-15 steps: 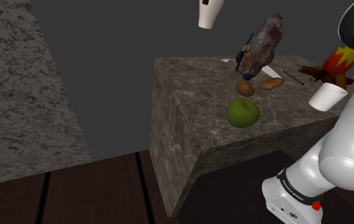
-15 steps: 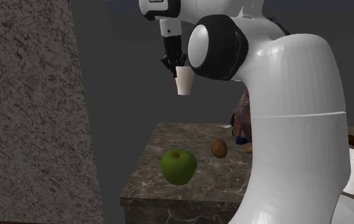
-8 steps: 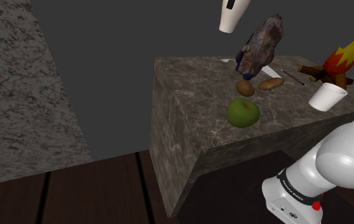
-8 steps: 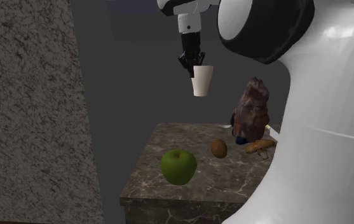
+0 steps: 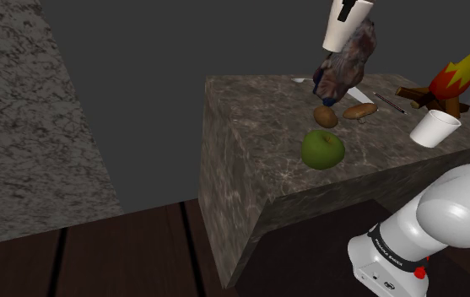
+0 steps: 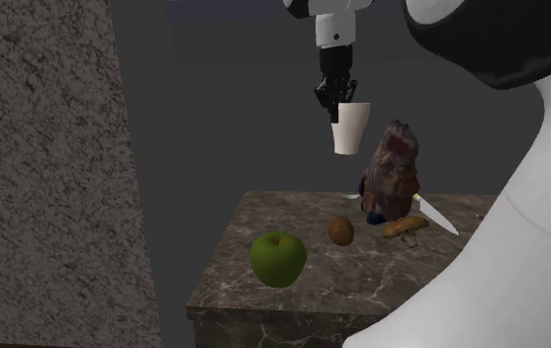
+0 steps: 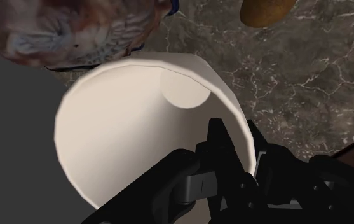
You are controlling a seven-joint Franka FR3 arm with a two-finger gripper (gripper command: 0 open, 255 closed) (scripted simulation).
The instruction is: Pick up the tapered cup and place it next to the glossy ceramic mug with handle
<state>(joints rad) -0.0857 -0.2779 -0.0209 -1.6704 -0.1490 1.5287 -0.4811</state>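
Cup point(image 6: 350, 129) is white, tapered, mouth up and narrow base down, held in the air well above the surface point(image 5: 250, 143). Gripper point(image 6: 339, 111) comes straight down onto it from above. In the wrist view the gripper point(image 7: 240, 149) has the fingers point(image 7: 215, 137) closed narrow on the rim of the cup point(image 7: 137, 121), 1 finger inside the wall and 1 outside, so the cup hangs off to 1 side of the fingers rather than centred between them. The round base shows at the bottom of the cup's interior. In the shoulder view the cup point(image 5: 341, 29) overlaps the top of a mottled brown figurine point(image 5: 347, 61). In the second exterior view it sits up and to the left of that figurine point(image 6: 390, 180), not touching it. The wrist view has the figurine point(image 7: 74, 28) just past the rim and dark marble under the cup's other side. White mug point(image 5: 434, 128) stands on the surface at the shoulder view's right, well apart from the cup, near a red and yellow flame-shaped object point(image 5: 454, 78). Also on the surface: 1 green apple point(image 5: 322, 148) toward the front, 1 brown kiwi-like fruit point(image 5: 326, 116) behind it, 1 brown oblong mushroom point(image 5: 360, 110) beside that, and 1 knife point(image 6: 436, 215) next to the figurine. Stand point(image 5: 389, 261) is at the shoulder view's lower right, on a dark wooden floor point(image 5: 98, 261).
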